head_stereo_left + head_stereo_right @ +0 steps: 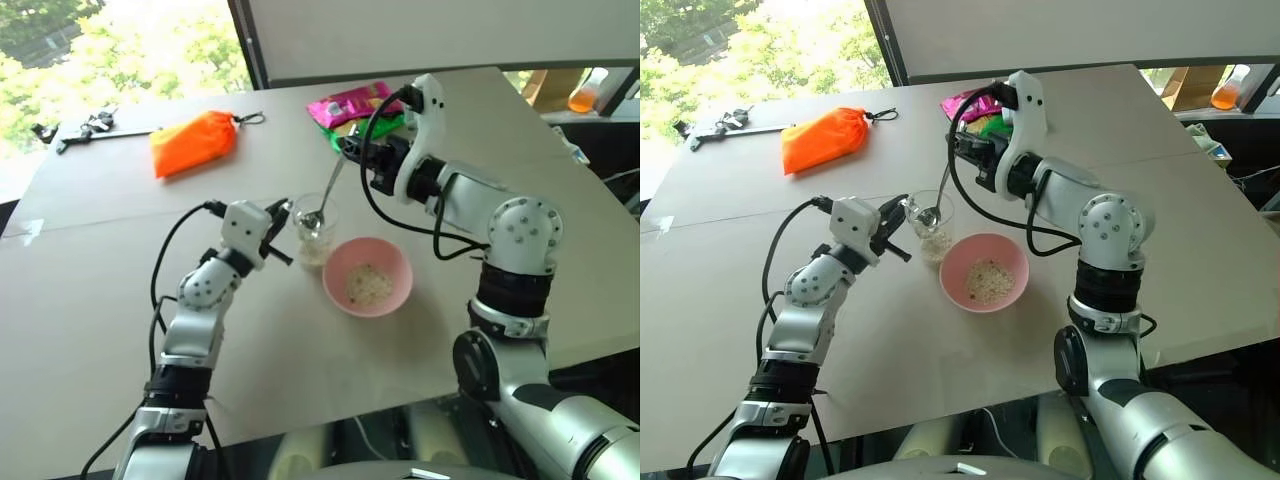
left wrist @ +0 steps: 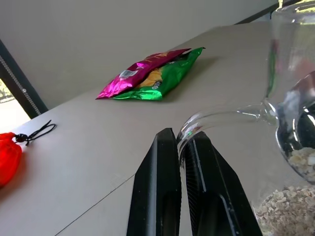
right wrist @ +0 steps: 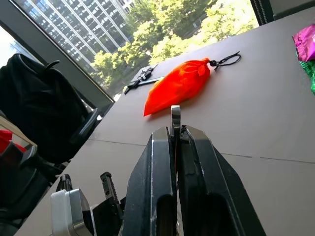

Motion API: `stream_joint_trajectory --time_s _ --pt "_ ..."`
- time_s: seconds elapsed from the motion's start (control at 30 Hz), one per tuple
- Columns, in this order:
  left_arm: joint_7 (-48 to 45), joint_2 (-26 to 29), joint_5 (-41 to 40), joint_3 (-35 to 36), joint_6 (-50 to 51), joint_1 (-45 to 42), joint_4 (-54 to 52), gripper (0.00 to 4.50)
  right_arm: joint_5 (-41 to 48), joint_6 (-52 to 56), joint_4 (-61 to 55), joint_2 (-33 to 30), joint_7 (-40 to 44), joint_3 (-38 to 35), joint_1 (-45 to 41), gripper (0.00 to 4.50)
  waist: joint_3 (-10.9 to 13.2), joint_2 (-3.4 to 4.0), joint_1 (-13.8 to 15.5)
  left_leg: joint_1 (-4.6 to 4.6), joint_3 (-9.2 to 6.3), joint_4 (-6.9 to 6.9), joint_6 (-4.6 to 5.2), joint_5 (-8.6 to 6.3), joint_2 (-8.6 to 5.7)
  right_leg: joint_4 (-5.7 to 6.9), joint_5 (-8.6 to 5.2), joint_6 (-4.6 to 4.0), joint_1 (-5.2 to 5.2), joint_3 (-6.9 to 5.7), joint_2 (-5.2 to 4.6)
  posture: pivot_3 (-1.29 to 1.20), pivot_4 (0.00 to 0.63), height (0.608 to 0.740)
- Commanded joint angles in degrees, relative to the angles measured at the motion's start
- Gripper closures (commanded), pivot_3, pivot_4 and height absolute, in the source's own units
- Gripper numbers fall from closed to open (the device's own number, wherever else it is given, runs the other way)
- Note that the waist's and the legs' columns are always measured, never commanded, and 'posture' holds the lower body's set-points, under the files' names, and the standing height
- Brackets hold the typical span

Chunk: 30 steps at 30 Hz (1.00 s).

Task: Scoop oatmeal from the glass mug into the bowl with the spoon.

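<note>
- The bowl (image 1: pixel 368 276), pink and round, sits on the table (image 1: pixel 120 300) nearest the robot, with a thin scatter of pale flakes on its bottom.
- Just beside it, on its far left, stands the glass mug (image 1: pixel 315 232), upright; the oatmeal (image 2: pixel 290 214) lies as a low heap in its base.
- The left gripper (image 2: pixel 183 147) reaches in from the left, its two black fingers pinched together on the mug's thin clear handle.
- The spoon (image 1: pixel 325 195) slants down into the mug, oval end inside the glass; it seems to carry a few flakes, though the glass blurs this.
- The right gripper (image 3: pixel 175 129) hangs above and beyond the mug, fingers clamped tight on the top of the spoon's handle.
- Farther back lie a pink and a green snack packet (image 1: pixel 352 108) and, to the left, an orange pouch (image 1: pixel 193 142) with a black cord.
- At the far left edge rests a long metal tool with black clamp-like parts.
</note>
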Motion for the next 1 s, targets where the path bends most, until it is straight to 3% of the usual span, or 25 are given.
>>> stream_joint_trajectory --time_s 0.03,0.47,0.73,1.0 --pt "1.7 -1.2 -1.3 2.4 0.5 1.5 0.6 4.45 4.3 1.3 -1.4 1.3 -3.6 -4.6 -0.3 4.5 0.0 0.0 0.0 0.0 0.0 0.0 0.0 0.0 0.0 0.0 0.0 0.0 0.0 0.01 0.0 0.0 0.15 0.74" --pt "4.2 -3.3 0.1 2.3 -6.1 1.4 3.6 4.45 17.8 0.5 1.5 4.1 -18.2 -13.7 -0.2 4.5 0.0 0.01 -0.6 0.0 0.02 0.0 0.01 0.0 0.0 0.02 0.0 0.0 0.0 0.02 0.0 0.0 0.15 0.74" --pt "4.8 -5.6 -1.0 2.2 -6.4 1.7 2.8 4.45 25.1 -4.1 3.5 4.3 -24.7 -13.2 1.8 4.5 0.0 0.01 -0.7 -0.01 0.02 0.0 0.02 0.0 -0.01 0.01 0.0 0.0 0.01 0.02 0.0 0.0 0.15 0.74" --pt "3.9 -7.4 -1.8 2.1 -6.3 0.8 2.3 4.45 28.9 -9.0 4.7 2.5 -26.0 -10.9 3.9 4.5 0.0 0.01 -1.0 -0.01 0.04 -0.01 0.02 0.01 -0.01 0.01 0.0 0.0 0.0 0.03 0.01 0.0 0.15 0.74"
